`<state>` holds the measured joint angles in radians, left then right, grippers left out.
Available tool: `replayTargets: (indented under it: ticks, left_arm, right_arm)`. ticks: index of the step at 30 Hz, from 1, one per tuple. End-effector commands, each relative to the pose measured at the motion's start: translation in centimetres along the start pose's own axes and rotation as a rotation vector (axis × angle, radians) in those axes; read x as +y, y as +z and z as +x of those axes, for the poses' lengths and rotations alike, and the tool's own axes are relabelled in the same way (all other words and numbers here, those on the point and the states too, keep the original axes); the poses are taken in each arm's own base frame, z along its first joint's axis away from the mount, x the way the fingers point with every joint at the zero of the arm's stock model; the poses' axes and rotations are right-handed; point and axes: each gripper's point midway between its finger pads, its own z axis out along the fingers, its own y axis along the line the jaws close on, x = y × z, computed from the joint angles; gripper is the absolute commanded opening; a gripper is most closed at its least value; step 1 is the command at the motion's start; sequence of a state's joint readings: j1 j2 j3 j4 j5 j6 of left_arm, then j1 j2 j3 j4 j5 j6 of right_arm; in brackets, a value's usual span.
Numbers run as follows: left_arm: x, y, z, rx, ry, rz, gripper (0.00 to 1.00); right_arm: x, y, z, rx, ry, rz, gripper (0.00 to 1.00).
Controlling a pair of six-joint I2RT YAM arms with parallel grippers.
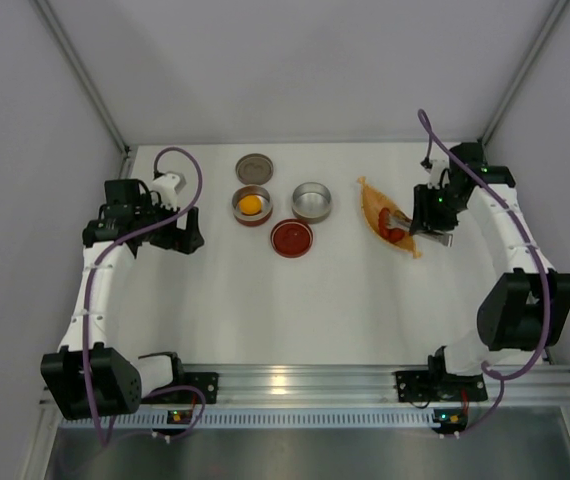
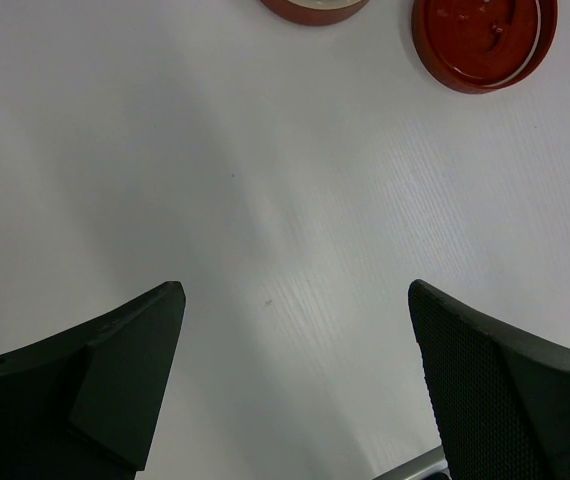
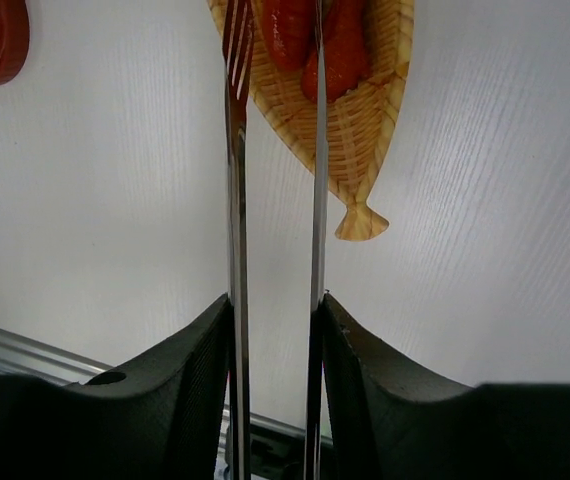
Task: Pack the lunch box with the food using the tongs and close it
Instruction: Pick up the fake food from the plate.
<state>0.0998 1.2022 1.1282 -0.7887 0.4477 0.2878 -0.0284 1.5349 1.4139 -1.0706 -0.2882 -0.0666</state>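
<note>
Over the orange dish at the right of the worktop, your right gripper is pinching the tongs by their two thin arms, one finger pressed on each. The tips reach the red slices lying in the dish.

Watch how the tips sit. One arm runs over the slices, while the forked one hangs at the dish's near rim. Squeeze from there and the fork may catch the woven edge, shoving or tipping the light dish rather than closing on a slice. The slices lie against each other, so a shallow bite could flick one onto the worktop or drag two together.

Your hold is a second risk. Only the finger pads grip those smooth arms, so any slackening could let the tongs slide or twist. A hard squeeze could pinch the slice out sideways.

The carry is short. The silver tin stands just to the left, but a weak pinch may drop the slice on the way. The round orange-yellow piece already lies in the red-rimmed tin.

Your left gripper is spread wide above bare worktop, holding nothing.
</note>
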Motion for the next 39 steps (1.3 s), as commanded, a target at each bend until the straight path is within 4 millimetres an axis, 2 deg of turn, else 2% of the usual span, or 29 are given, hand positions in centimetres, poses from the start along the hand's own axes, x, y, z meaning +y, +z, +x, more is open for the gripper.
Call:
replayTargets:
  ticks: [1,7,12,22,33,39]
  left_arm:
    - [0.1,-0.5,0.2,-0.008,0.020,-0.014,0.98]
    - [0.0,-0.3,0.7,-0.008,0.018,-0.008,0.98]
    - [-0.2,-0.4,0.7,-0.015,0.032,-0.006,0.98]
    - [-0.2,-0.3,0.8,-0.024,0.037,-0.005,0.98]
    - [0.0,-0.3,0.8,-0.021,0.036,-0.012,0.98]
    - [0.2,-0.2,0.8,-0.017,0.040,-0.020,0.98]
  right_arm:
    - [1.2,0.6,-1.1,-0.029,-0.013,0.027,0.38]
    - [1.8,1.6,-1.6,-0.018,-0.009,0.043,0.38]
    - [1.4,2.3,-2.1,-0.002,-0.006,0.075,0.38]
    - [1.4,2.3,-2.7,-0.009,0.002,0.077,0.39]
    - [1.9,3.9,-3.6,0.003,-0.010,0.067,0.39]
    - [1.6,4.9,-3.3,0.032,-0.011,0.081,0.37]
